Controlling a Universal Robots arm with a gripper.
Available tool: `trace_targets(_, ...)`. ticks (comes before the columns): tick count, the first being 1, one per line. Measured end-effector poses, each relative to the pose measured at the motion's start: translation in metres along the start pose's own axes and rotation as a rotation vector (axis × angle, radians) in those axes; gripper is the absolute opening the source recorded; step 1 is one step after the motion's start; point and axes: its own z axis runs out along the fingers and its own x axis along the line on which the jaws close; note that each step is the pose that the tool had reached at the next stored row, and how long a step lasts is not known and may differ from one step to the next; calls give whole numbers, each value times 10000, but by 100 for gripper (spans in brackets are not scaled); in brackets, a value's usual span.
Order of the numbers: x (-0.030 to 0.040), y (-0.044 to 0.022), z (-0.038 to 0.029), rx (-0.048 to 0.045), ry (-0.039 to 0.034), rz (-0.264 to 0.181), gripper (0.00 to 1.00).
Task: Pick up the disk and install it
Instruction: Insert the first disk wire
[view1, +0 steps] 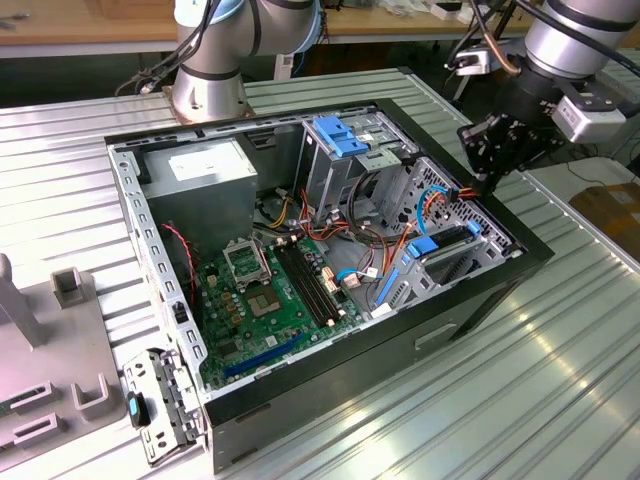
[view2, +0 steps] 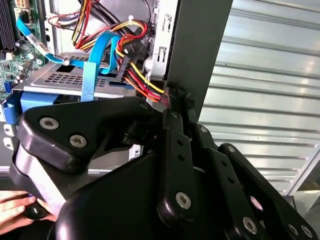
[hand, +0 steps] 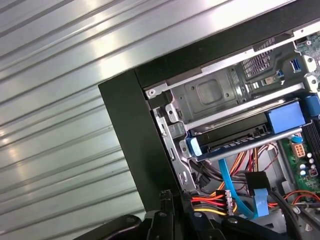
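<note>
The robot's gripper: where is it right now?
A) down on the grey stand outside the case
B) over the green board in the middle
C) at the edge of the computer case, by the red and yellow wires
C: in the exterior view the gripper hangs at the edge of the computer case, and the second wrist view shows the red and yellow wires right beside it.

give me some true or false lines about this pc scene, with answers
1. The case lies open on a ribbed table. True.
2. The motherboard is green. True.
3. The disk lies on the table outside the case. False: it sits in a bay inside the case.
4. The gripper is above the motherboard's middle. False: it is at the case's edge on the exterior view's right.
5. A blue cable runs by the disk. True.
</note>
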Motion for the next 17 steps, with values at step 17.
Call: trace_targets(17,7,-2,-80,-316,163,2952,17)
